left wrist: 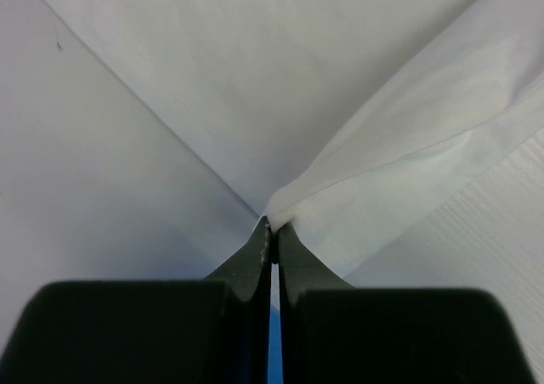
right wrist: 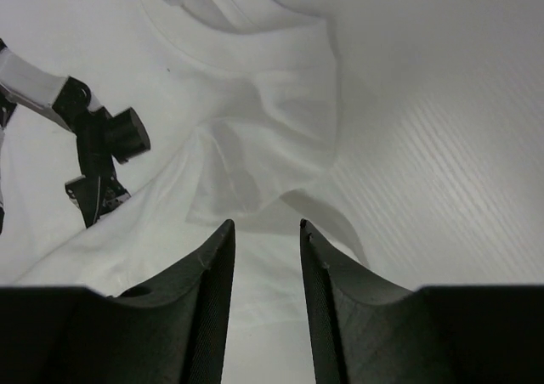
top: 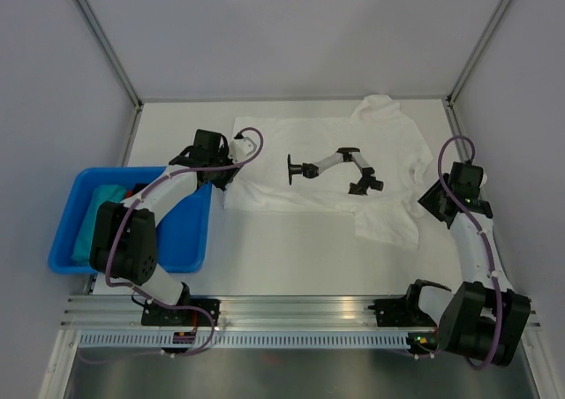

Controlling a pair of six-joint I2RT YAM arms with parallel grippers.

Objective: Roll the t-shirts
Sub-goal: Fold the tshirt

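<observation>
A white t-shirt (top: 327,139) with a black printed robot-arm figure (top: 335,165) lies spread flat on the white table, collar toward the right. My left gripper (top: 231,171) is at the shirt's left edge. In the left wrist view it (left wrist: 272,224) is shut on a pinched fold of the t-shirt (left wrist: 408,146), lifted a little. My right gripper (top: 431,203) is over the shirt's right side by a sleeve. In the right wrist view it (right wrist: 266,227) is open and empty just above the wrinkled cloth (right wrist: 255,104) below the collar.
A blue bin (top: 64,231) holding teal cloth (top: 101,218) stands at the left, partly under my left arm. Grey enclosure walls close in the table on three sides. An aluminium rail (top: 291,311) runs along the near edge.
</observation>
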